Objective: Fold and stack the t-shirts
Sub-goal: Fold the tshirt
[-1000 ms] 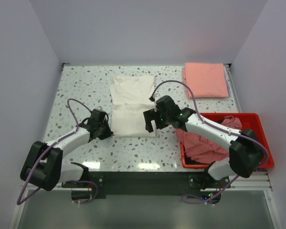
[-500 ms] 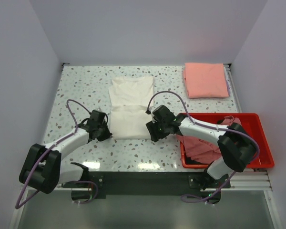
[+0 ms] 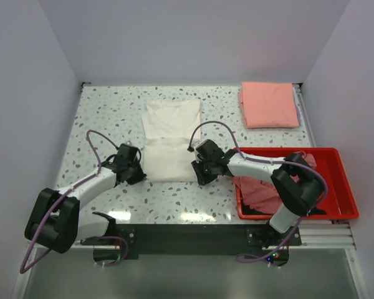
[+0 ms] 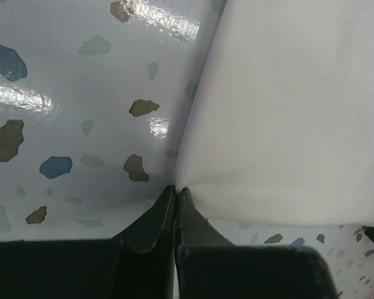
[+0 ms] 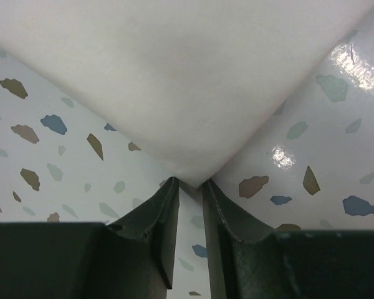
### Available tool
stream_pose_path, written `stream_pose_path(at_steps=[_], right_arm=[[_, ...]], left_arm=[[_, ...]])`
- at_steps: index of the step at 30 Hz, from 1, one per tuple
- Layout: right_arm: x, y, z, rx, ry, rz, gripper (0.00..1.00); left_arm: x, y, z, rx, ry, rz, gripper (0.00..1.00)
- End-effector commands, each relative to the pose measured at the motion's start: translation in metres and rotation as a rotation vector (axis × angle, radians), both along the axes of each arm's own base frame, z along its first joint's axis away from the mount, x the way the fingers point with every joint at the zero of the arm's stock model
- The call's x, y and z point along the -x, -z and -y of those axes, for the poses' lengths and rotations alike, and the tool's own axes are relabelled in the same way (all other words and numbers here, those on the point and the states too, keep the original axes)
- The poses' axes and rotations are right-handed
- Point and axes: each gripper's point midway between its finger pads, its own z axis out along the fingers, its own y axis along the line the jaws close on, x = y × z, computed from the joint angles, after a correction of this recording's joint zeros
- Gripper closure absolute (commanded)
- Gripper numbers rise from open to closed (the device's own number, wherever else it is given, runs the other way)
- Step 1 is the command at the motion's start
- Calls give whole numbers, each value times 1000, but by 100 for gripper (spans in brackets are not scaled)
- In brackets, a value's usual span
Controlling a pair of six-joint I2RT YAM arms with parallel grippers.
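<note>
1. The white t-shirt [image 3: 169,140] lies flat on the speckled surface [image 3: 106,118] as a long folded panel; a shallow crease crosses it about halfway along its length.
2. The left gripper [image 4: 175,190] sits at the white t-shirt's near corner on the left arm's side; its jaws are pressed together with no gap, and the cloth corner puckers into their tips, so it holds that corner.
3. The right gripper [image 5: 188,187] sits at the white t-shirt's other near corner; its jaws stand a narrow slit apart, with the point of the cloth at the mouth of the slit; whether the cloth is pinched yet cannot be told.
4. The salmon-pink t-shirt [image 3: 269,104] lies folded in a neat square beside the white t-shirt's far end, off to the right arm's side and well apart from it.
5. The red bin [image 3: 346,187] stands to the right-arm side of the white t-shirt's near end; a dusty-pink t-shirt [image 3: 262,190] lies crumpled in it, spilling over the rim that faces the white t-shirt.
</note>
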Motion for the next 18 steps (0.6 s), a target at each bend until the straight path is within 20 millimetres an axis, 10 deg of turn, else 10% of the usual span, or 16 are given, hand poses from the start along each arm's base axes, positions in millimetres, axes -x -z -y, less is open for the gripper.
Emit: stream_pose_path(at_steps=[1,9,18], right_arm=[[-4,5,-7,-23,-3,4,75],[9,5,-10,-67,-26,-34,100],[72,-7,20,-81,-16,-135,100]], left_arm=[[7,1,-6,-15,-28,-18,100],[18,3,-4,10,-14,-45,100],[65,7,8,113,19,-110,100]])
